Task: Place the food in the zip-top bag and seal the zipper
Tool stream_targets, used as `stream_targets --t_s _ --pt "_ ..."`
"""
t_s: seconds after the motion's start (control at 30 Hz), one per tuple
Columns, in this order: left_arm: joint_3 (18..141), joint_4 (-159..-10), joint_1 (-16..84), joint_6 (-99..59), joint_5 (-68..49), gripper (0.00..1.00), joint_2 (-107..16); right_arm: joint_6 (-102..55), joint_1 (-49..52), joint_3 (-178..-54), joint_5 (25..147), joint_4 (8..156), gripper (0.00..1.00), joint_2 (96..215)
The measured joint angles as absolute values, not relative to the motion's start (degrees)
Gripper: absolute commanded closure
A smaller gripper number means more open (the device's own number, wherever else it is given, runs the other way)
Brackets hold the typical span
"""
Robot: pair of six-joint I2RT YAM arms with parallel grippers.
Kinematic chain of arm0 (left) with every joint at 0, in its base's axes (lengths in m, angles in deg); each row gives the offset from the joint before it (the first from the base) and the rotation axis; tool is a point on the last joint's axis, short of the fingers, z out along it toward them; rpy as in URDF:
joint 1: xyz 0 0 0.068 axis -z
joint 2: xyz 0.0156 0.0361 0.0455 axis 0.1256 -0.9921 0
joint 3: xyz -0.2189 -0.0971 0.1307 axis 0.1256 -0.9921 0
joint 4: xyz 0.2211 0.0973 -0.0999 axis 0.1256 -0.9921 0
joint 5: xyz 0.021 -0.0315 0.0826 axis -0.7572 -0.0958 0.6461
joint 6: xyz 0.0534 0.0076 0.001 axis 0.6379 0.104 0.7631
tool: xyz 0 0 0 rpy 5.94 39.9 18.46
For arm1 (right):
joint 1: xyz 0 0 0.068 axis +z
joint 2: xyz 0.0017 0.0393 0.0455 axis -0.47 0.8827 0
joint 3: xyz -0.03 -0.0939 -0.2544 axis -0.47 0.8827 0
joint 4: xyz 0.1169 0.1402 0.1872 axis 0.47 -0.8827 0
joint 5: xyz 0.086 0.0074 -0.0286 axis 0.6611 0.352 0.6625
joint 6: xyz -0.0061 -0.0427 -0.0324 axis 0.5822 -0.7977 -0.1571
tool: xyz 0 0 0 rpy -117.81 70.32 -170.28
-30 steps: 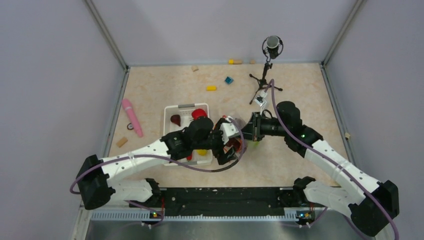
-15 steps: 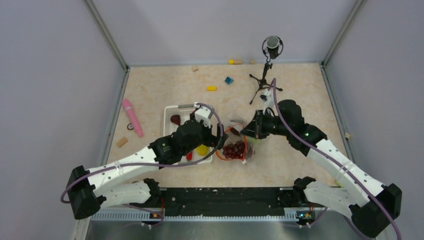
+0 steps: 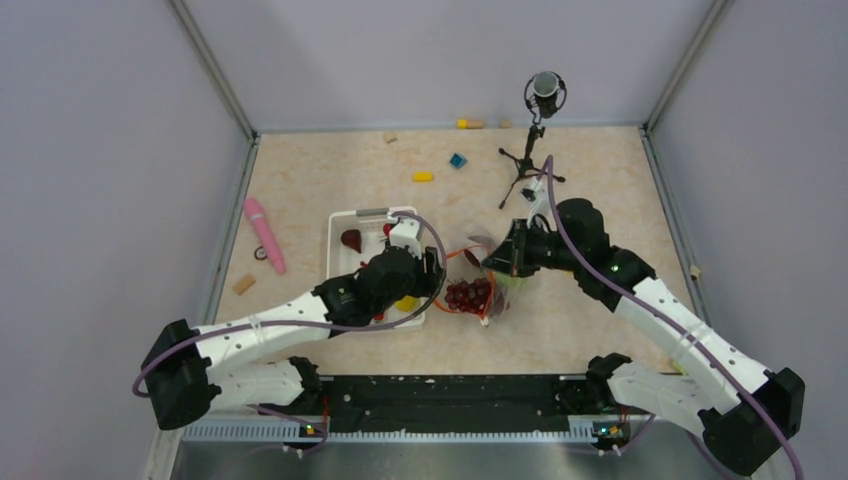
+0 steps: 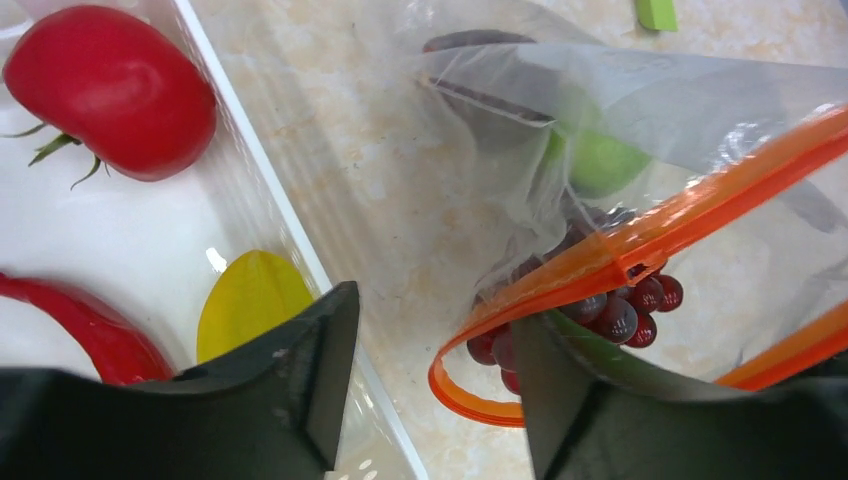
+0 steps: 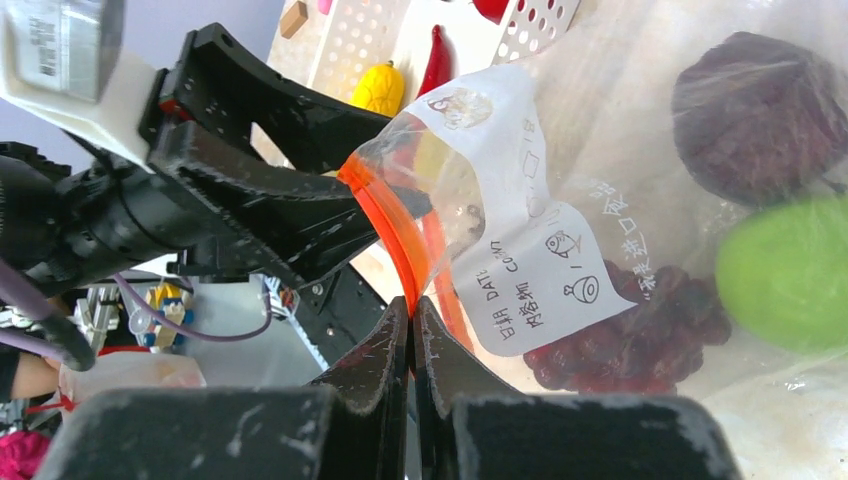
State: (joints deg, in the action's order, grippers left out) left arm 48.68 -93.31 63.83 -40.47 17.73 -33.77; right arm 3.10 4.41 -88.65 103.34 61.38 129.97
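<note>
Zip-top bag [image 5: 620, 90] clear, label [image 5: 530, 270] white with black print, zipper [image 4: 640, 245] orange. Grapes [image 4: 620, 315] dark red-purple, green fruit [image 5: 780, 270] lime, maroon fruit [image 5: 755, 115] dull purple-brown. Basket [image 4: 250, 150] white; tomato [image 4: 110, 90] red, green stem; yellow piece [image 4: 250, 310]; chili [image 4: 80, 335] red. My left fingers [image 4: 300, 380] black. Table [image 3: 600, 170] beige, marbled.

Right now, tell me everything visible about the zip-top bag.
The zip-top bag is clear, crinkly plastic with a white printed label and an orange-red zipper along its open mouth. It lies on the table right of the white basket, holding purple grapes, a green fruit and a maroon fruit. The right fingers pinch its zipper edge.
</note>
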Motion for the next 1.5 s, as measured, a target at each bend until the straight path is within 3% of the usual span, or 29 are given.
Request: stream_targets --t_s 0.07,0.23,0.33,0.4,0.67,1.07,1.5 --pt "48.71 -93.29 63.68 -40.71 18.54 0.53 -35.06 3.08 4.41 -88.95 103.34 61.01 1.0 129.88" --pt "49.19 -93.16 63.22 -41.04 19.85 0.63 -37.68 2.73 4.41 -89.21 103.43 59.72 1.0 128.92" --pt "50.28 -92.86 62.96 -40.66 20.35 0.8 -38.77 2.4 4.41 -89.21 103.45 58.8 1.0 128.09" --pt "51.11 -92.59 62.78 -40.34 20.66 1.0 -39.17 2.18 4.41 -89.52 103.43 57.86 1.0 127.54" --pt "52.12 -90.32 62.52 -37.82 18.43 1.0 -38.64 0.98 4.3 -91.51 102.25 54.82 1.0 125.07" --pt "53.45 -89.03 62.43 -35.38 9.79 1.0 -28.28 2.33 3.65 -96.65 96.02 49.58 1.0 126.05" --pt "65.91 -91.19 61.1 -35.7 8.98 1.0 -41.0 5.66 -4.59 -96.95 81.51 45.73 1.0 136.5"
